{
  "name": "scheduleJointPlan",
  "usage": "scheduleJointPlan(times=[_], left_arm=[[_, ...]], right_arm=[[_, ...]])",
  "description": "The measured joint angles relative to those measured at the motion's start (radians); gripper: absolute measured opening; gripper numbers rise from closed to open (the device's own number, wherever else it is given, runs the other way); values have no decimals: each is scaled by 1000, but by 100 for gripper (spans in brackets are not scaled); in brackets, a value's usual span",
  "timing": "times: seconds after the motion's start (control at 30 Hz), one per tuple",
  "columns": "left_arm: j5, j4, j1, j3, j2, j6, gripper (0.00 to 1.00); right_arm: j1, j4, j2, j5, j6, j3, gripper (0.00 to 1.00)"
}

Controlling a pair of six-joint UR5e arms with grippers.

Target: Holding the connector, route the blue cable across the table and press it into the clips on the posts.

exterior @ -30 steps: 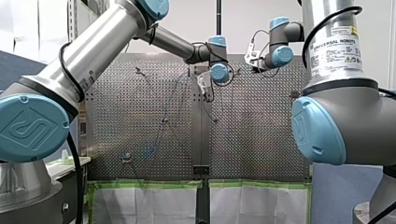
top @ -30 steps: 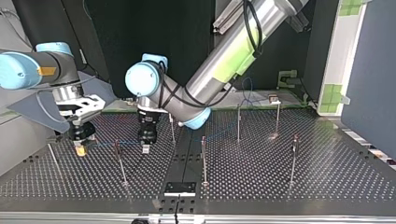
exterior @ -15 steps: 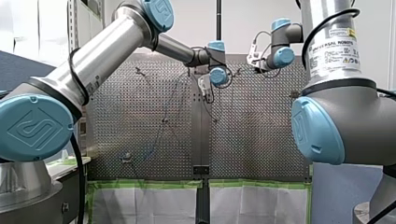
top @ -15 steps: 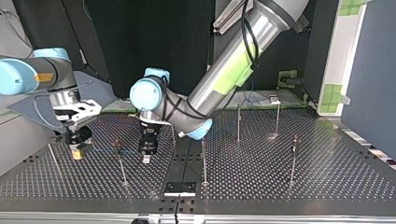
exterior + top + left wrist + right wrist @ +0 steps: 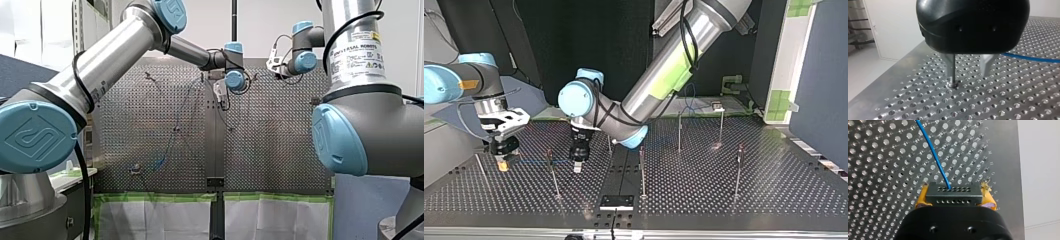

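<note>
The connector (image 5: pixel 953 195) is held clamped between the yellow pads (image 5: pixel 920 199) of my right hand (image 5: pixel 502 163), low over the counter (image 5: pixel 724 200) at the top view's left end. The blue cable (image 5: pixel 934 157) is seen leaving the middle of the connector and being drawn out ahead over the perforated surface. In the top view a short blue run is made out between my right hand and my left hand (image 5: pixel 968 75), passing the near post (image 5: pixel 552 172) close to its upper end. Whether it is seated in that post's clip cannot be told. My left hand is held tip-down above the counter, its metal fingers (image 5: pixel 950 66) apart with nothing between them and the cable just beside them. Faint blue traces are visible near the farther posts (image 5: pixel 679 132), so most of the routing is judged done. What appears left is the pressing of the cable into the near post's clip, which cannot be confirmed as done.
</note>
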Motion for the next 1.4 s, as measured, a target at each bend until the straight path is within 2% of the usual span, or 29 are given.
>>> scheduleJointPlan(times=[0.03, 0.23, 0.43, 0.7, 0.8, 1.0, 1.4], left_arm=[[-1, -5, -1, 0, 0, 1, 100], [-10, -49, -8, 0, 1, -1, 100], [-48, -102, -19, -5, 3, -12, 100], [-50, -167, -67, -53, 42, -16, 100], [-48, -160, -86, -75, 64, -18, 100], [-43, -117, -98, -124, 113, -23, 100], [-40, -7, -82, -235, 223, -55, 100]], right_arm=[[0, 0, 0, 0, 0, 0, 0], [-4, 3, 0, -3, 1, -6, 0], [-13, 16, 0, -9, 0, -16, 0], [-21, 17, 0, -11, -3, -17, 0], [-22, 16, 0, -12, -3, -17, 0], [-21, 17, 0, -14, -5, -17, 0], [-8, 25, 2, -17, -8, -17, 0]])
